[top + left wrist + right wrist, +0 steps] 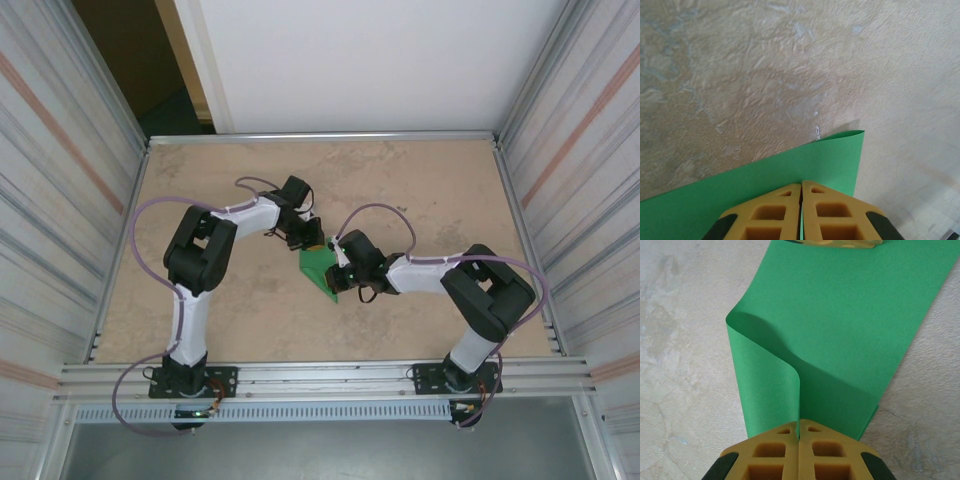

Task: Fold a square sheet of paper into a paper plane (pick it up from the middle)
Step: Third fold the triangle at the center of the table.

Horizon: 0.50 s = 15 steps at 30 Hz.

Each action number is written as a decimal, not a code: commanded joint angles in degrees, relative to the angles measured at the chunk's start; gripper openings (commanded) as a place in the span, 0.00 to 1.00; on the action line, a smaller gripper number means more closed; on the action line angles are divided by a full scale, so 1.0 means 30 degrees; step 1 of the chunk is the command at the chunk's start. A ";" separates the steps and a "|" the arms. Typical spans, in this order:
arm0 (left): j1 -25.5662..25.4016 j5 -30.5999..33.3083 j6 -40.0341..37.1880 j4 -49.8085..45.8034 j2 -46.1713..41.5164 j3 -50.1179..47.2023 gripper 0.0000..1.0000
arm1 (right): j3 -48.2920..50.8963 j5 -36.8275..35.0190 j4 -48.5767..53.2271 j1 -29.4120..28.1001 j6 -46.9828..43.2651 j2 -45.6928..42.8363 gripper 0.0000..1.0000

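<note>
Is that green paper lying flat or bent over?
Bent over: the green paper curls up into a loop where the right gripper pinches its layers together.

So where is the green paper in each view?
Top external: paper at the picture's centre.
Left wrist: paper along the bottom, pinched by the left gripper.
Right wrist: paper from top to centre, curled edge pinched by the right gripper.
Shared landmark: the mottled tan table.
</note>
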<state>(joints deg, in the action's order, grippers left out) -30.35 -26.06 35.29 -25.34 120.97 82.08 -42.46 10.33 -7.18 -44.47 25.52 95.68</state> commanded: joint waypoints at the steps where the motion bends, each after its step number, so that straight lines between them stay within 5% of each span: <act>1: -0.0027 0.0309 -0.0447 -0.1122 0.1031 -0.0144 0.09 | -0.0437 0.0056 0.0377 0.0144 0.0457 0.0320 0.01; 15: -0.0024 0.0208 -0.0567 -0.1132 0.1059 -0.0163 0.08 | -0.0725 -0.0049 0.0665 0.0220 0.0392 0.0535 0.01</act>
<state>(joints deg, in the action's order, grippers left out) -30.35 -26.11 34.68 -25.36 120.99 82.08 -42.81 10.33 -6.57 -44.21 25.52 96.53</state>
